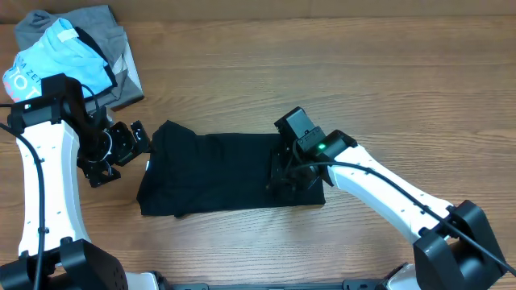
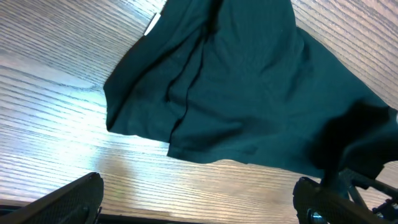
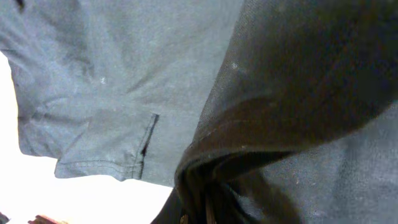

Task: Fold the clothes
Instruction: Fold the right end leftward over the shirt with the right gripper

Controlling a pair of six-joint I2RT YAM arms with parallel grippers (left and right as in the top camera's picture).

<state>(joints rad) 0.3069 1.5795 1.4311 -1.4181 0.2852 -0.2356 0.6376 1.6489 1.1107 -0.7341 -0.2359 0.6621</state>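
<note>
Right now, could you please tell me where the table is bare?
The widest bare table lies beyond the black T-shirt, right of the grey garment and light blue shirt. A narrower strip runs along the T-shirt's near edge. The left is crowded: the left gripper sits between that pile and the T-shirt.
</note>
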